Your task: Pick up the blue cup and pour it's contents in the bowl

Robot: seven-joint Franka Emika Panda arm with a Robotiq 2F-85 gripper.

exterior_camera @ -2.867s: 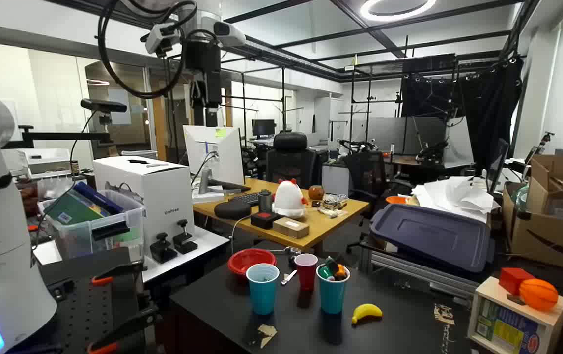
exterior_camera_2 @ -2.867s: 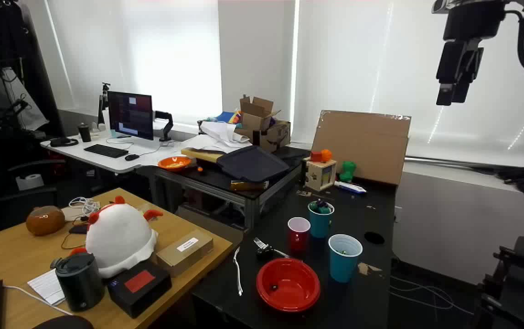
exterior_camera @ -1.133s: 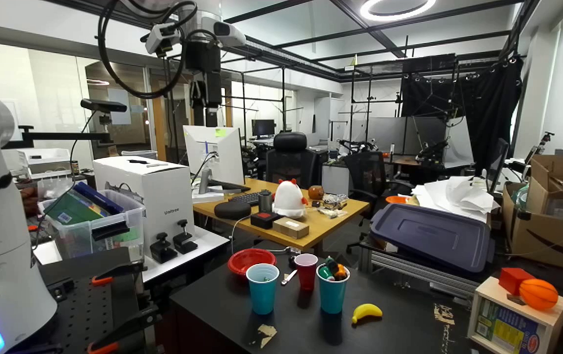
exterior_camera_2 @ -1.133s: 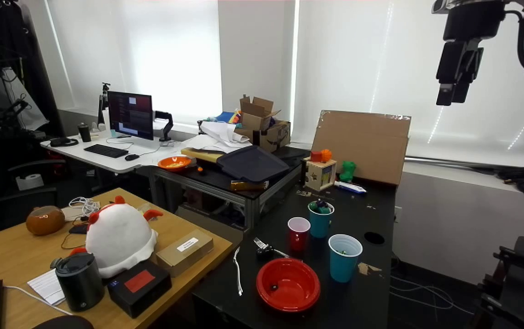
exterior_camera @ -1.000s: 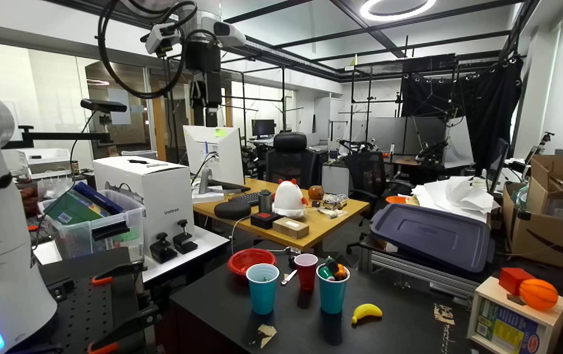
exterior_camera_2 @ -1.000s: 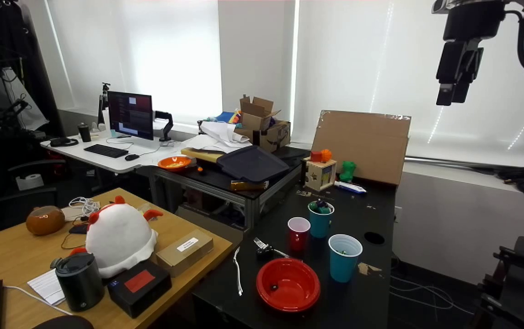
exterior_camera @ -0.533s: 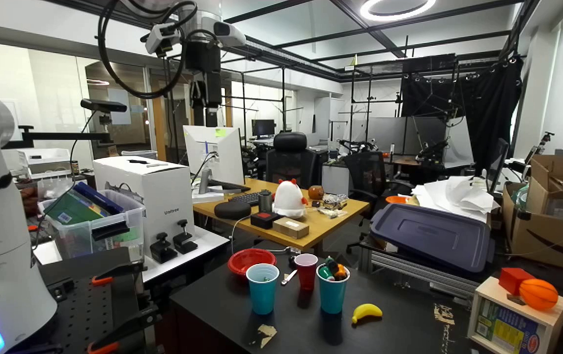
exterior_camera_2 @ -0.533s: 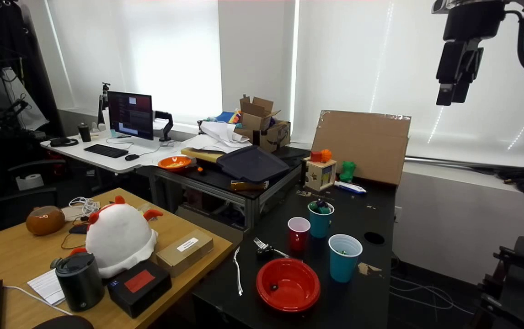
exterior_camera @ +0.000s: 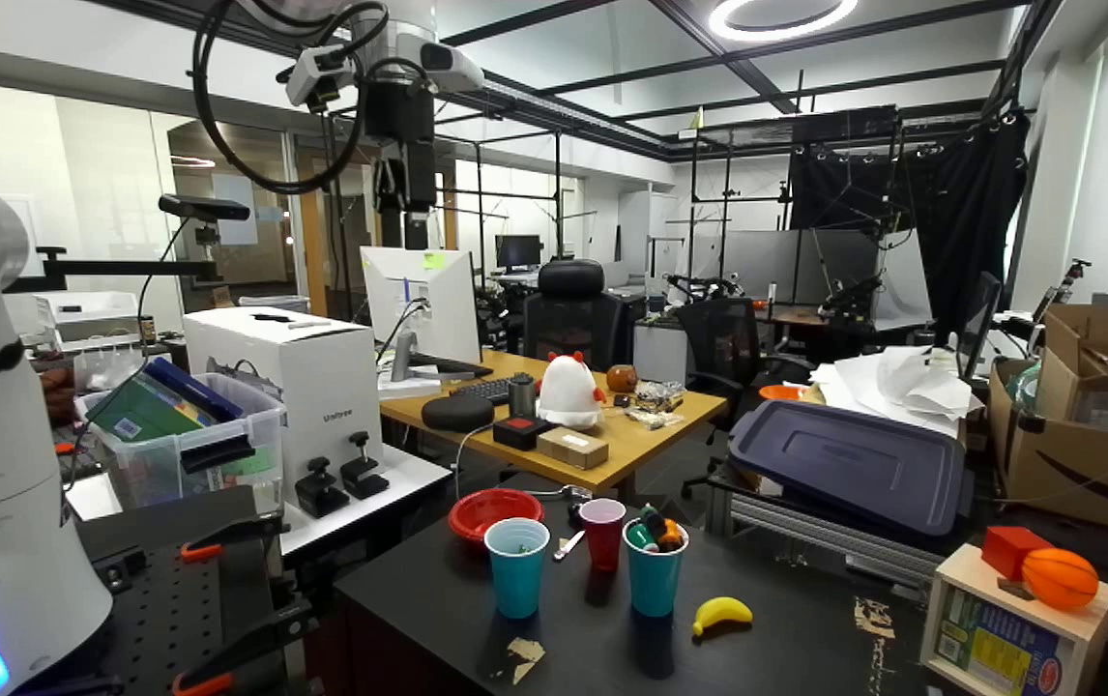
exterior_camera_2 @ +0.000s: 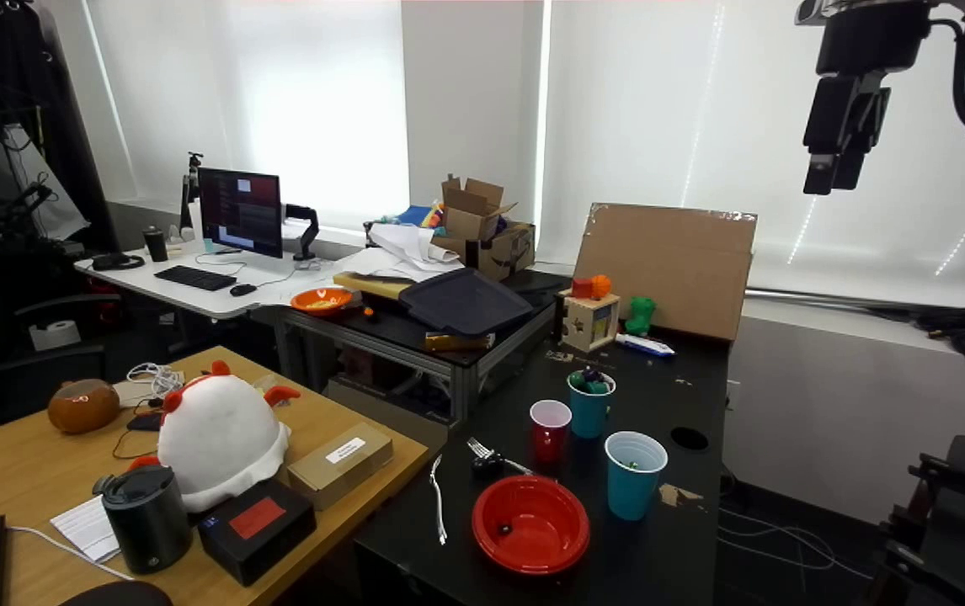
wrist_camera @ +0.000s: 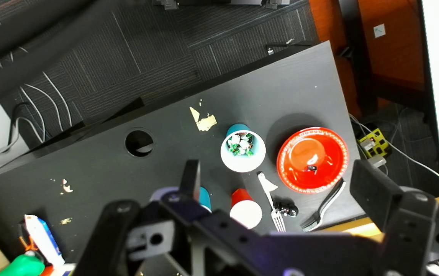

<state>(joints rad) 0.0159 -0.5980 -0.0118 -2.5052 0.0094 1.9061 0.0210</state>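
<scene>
On the black tabletop, blue cup stands upright, whitish inside. Wrist view looks down into it: green and white bits, too small to name. Red bowl near the cup, a gap between them; one small dark object lies inside. Small red cup upright near both. Metal fork between red cup and bowl, shiny black trinket just beside the fork; another piece of cutlery near the bowl's rim. Teal cup upright near the red cup, green and orange pieces heaped past its rim; yellow toy banana lies near it. Farther along the tabletop, wooden box carries red block and toy basketball; green toy just beside the box, flat cardboard standing behind. Gripper points down, high above tabletop level, well apart from the blue cup in both exterior views; jaws spread wide in the wrist view. Near the tabletop, wooden desk bears a white plush toy.
</scene>
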